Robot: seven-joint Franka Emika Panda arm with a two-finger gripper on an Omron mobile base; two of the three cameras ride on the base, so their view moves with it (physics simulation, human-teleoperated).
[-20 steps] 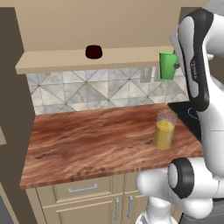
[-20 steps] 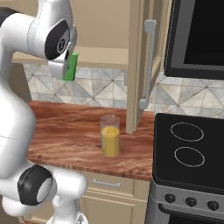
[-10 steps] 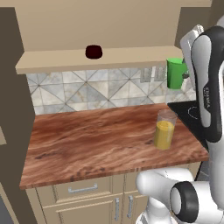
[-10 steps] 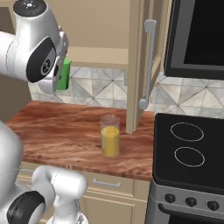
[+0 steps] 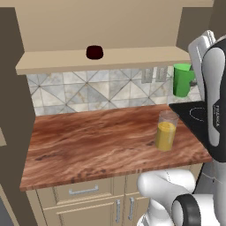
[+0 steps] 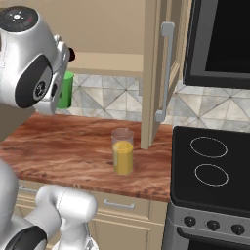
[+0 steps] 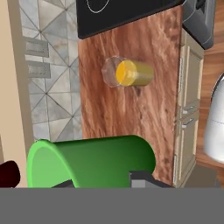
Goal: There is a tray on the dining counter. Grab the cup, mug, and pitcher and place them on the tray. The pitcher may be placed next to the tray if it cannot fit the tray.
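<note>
My gripper (image 7: 105, 181) is shut on the bright green cup (image 7: 92, 162), which lies sideways in the hand view. From the base, the cup (image 5: 182, 79) (image 6: 65, 90) hangs in the air above the right end of the short wood counter (image 5: 88, 141). The glass pitcher (image 5: 166, 131) (image 6: 122, 151) (image 7: 127, 72) with orange liquid stands upright on that counter, below the cup. The dark maroon mug (image 5: 94, 52) (image 7: 8, 174) sits on the beige shelf (image 5: 132, 57). The tray and the dining counter are out of view.
A black cooktop (image 6: 210, 161) adjoins the counter on the right. An open beige cabinet door (image 6: 156, 73) with a long handle hangs right of the pitcher. Tiled backsplash with wall outlets (image 5: 154, 75) runs behind. A dark wall (image 5: 13, 110) bounds the left.
The arm has carried the green cup right and downward, away from the shelf and out over the counter. Pitcher and mug have not moved.
</note>
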